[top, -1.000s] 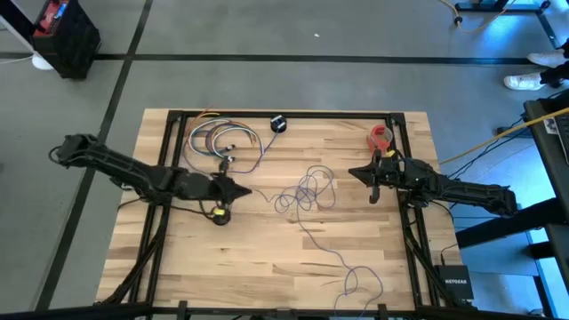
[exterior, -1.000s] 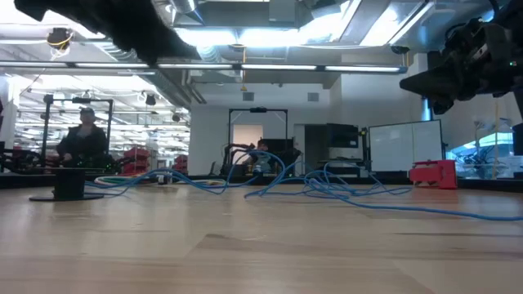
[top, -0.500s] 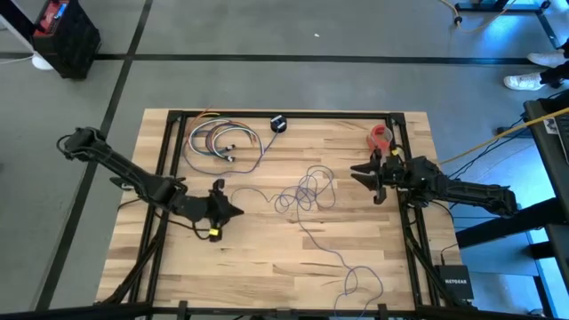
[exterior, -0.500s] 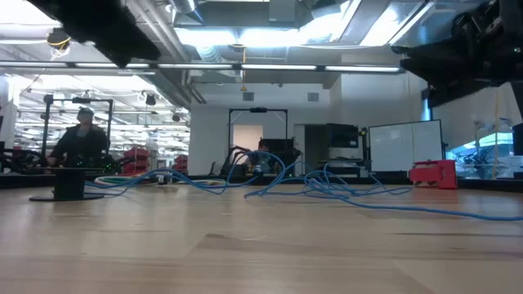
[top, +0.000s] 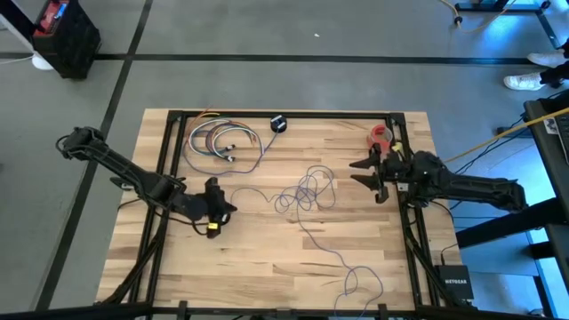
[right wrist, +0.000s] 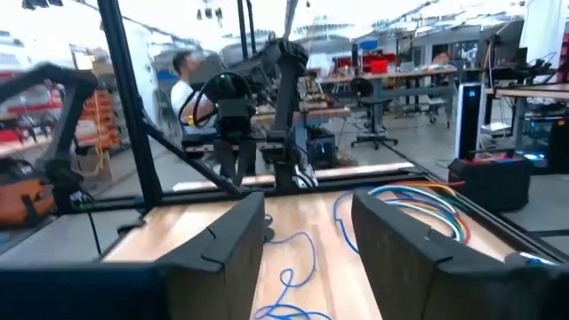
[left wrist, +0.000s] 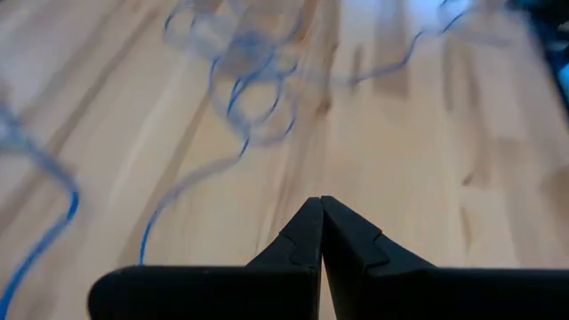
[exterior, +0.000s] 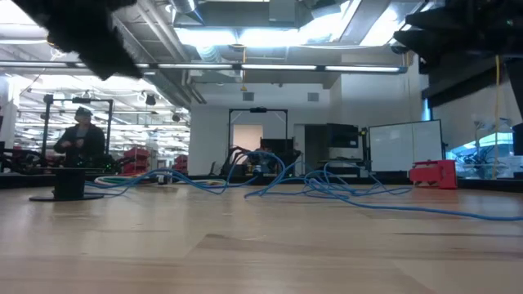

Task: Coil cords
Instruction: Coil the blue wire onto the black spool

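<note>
Cord (top: 307, 191), thin and grey-purplish, lies in loose loops mid-table and trails toward the near edge; its small black spool (top: 278, 124) sits at the far edge. The left gripper (top: 229, 207) hovers just left of the loops, fingers (left wrist: 307, 236) pressed together on nothing. The right gripper (top: 357, 171) hangs near the red object (top: 380, 136), jaws part open and empty.
</note>
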Available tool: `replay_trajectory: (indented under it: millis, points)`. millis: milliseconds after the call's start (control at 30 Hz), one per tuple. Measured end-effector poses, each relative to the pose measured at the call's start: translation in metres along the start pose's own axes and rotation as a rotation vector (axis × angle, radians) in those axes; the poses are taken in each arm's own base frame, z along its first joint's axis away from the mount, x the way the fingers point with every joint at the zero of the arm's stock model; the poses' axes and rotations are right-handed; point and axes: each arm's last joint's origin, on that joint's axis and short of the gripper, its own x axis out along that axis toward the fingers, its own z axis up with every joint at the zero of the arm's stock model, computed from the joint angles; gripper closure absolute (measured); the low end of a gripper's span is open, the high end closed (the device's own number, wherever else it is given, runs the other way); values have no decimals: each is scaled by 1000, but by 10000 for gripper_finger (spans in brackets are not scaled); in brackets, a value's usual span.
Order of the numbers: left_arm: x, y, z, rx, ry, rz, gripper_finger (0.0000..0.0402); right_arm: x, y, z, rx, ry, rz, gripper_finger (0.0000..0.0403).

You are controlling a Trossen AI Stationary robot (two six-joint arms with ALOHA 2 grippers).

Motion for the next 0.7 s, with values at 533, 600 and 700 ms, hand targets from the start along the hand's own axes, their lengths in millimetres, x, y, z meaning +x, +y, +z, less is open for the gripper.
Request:
replay_trajectory:
  millis: [533, 600, 700]
  points:
    - [19, 3, -34, -134, 366, 99, 401, 73, -9, 13, -44, 265, 131, 226]
    - [24, 2, -37, -129, 387, 104, 401, 82, -11, 10, -54, 295, 152, 226]
    - [30, 0, -41, -123, 420, 109, 401, 95, -13, 4, -76, 340, 174, 226]
